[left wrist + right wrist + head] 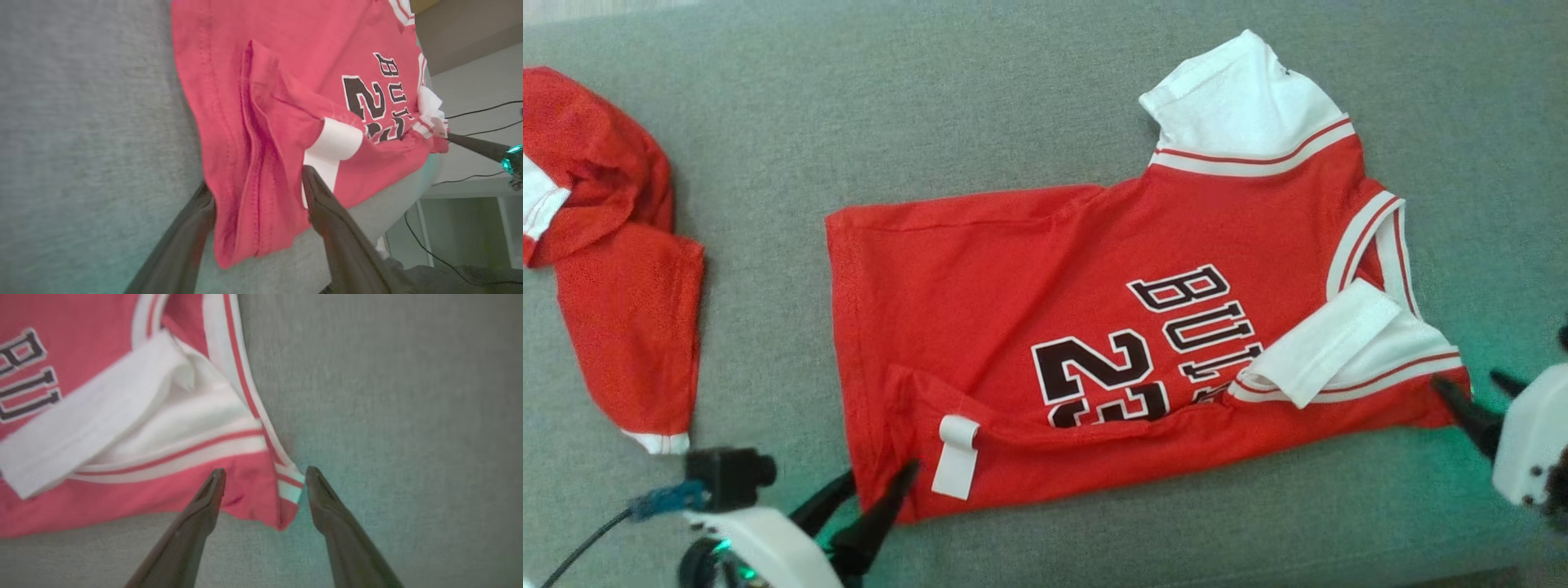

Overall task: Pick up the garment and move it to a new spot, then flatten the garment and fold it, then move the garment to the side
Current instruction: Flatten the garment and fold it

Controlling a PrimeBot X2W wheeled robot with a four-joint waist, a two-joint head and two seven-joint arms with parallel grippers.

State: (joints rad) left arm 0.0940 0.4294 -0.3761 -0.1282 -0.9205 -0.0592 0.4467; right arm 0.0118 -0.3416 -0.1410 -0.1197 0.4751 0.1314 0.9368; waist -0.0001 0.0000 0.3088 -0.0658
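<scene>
The red jersey [1045, 327], with white sleeves and a black number, lies spread near the front edge of the grey surface [931, 98], its near side folded over. The left gripper [880, 474] stands spread wide astride the hem corner; the right gripper [1466, 378] stands likewise apart at the shoulder corner.

I take this for a lab or test room, not a home. I work over a broad bench covered in grey felt-like cloth [1013, 106], with the garment [1029, 278] spread on it and a second red garment [613, 269] heaped to one side. Past the bench edge, loose black cables [482, 109] trail across a pale background, beside a plain white frame [466, 190].
</scene>
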